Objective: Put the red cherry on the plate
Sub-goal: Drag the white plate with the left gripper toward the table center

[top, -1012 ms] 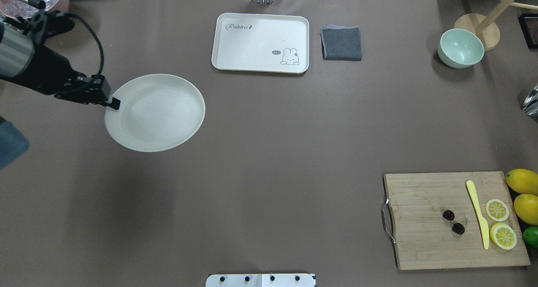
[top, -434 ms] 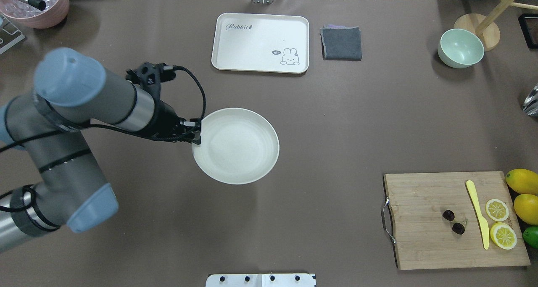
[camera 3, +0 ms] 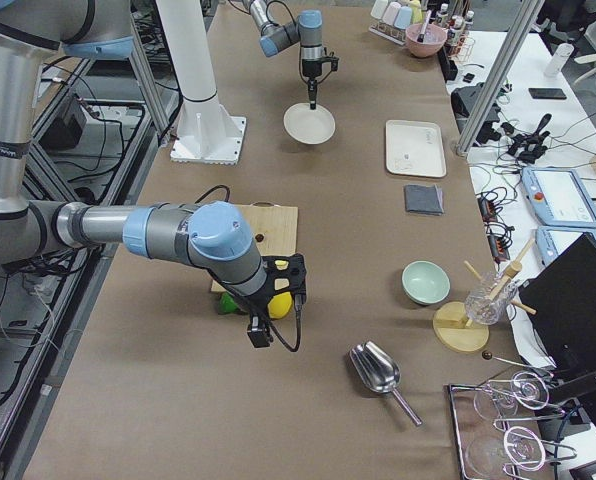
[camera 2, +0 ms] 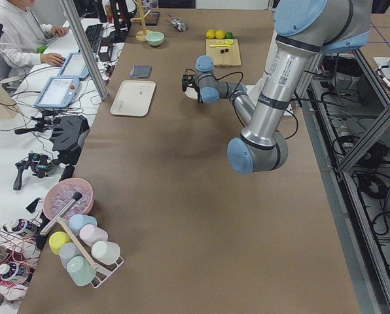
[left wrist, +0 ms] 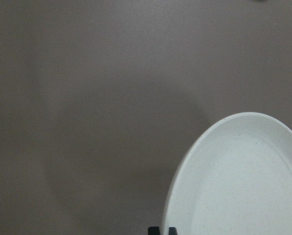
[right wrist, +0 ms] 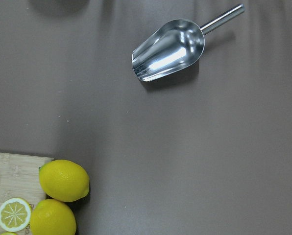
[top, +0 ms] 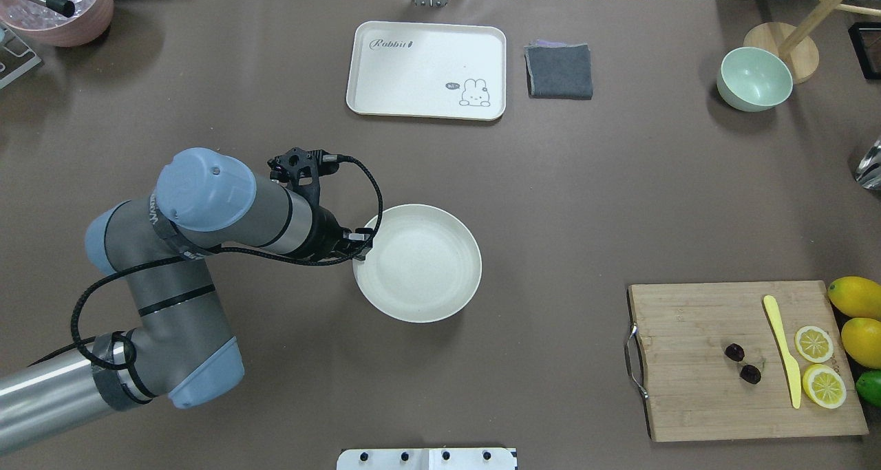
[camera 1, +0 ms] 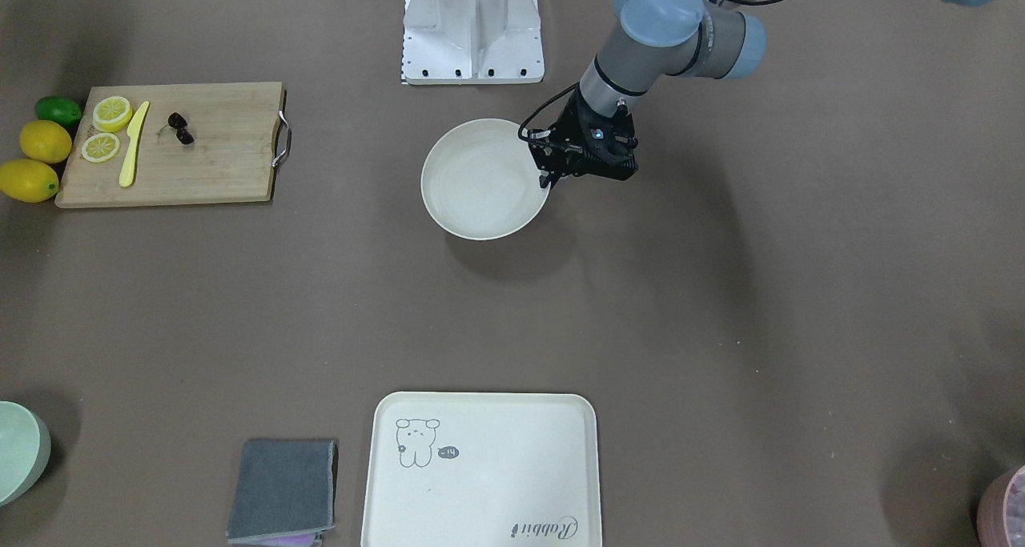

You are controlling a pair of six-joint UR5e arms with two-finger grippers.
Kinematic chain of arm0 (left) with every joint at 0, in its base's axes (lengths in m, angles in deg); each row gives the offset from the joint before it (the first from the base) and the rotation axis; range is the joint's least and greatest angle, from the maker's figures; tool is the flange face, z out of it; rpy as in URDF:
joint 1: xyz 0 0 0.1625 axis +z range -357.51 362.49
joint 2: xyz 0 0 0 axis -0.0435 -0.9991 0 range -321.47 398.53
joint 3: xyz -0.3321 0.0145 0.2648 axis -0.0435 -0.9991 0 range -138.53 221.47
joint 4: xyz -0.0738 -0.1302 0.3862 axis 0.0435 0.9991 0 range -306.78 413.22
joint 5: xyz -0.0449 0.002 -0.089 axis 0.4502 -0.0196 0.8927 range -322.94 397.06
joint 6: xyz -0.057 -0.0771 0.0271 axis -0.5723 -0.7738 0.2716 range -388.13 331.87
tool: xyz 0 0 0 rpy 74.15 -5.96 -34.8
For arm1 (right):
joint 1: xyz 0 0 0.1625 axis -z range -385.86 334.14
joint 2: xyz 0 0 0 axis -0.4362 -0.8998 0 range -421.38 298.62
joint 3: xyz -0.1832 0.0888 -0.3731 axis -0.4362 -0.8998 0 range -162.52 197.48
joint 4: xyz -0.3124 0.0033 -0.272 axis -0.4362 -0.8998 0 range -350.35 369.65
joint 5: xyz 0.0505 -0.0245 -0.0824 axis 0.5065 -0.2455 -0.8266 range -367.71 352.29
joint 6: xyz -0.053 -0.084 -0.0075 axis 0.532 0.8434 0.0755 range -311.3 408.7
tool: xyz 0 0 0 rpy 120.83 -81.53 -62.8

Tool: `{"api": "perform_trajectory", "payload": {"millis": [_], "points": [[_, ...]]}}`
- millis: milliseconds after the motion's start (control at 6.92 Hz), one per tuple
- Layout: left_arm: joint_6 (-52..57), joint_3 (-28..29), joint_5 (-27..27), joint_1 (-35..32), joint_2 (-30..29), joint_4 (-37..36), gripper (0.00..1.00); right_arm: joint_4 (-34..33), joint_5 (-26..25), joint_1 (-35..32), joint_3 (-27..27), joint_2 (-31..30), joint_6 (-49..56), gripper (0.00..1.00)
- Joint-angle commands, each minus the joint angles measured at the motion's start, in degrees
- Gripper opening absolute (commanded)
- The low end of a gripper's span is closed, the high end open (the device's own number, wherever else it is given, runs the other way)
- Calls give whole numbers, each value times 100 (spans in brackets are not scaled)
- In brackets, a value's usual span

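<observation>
Plate [top: 420, 277] rim in left fingers [top: 363, 238]; red cherries [top: 750, 374] on board [top: 688, 332].

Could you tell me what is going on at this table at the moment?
The left gripper is clamped on the rim of the plate, near the middle of the table. The shadow beneath suggests the plate is slightly lifted, and it is empty. The two red cherries lie on the cutting board, not yet picked up. The right gripper hangs by the lemons at the board's end; I cannot tell whether it is open.
</observation>
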Motion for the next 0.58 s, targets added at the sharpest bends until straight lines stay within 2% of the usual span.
{"api": "perform_trajectory", "payload": {"millis": [0, 434], "points": [[20, 715, -104, 15, -182, 574, 0, 13, -9, -104, 81, -124, 45, 100], [20, 1113, -148, 15, -235, 1016, 0, 30, -9, -174, 90, -177, 89, 100]]}}
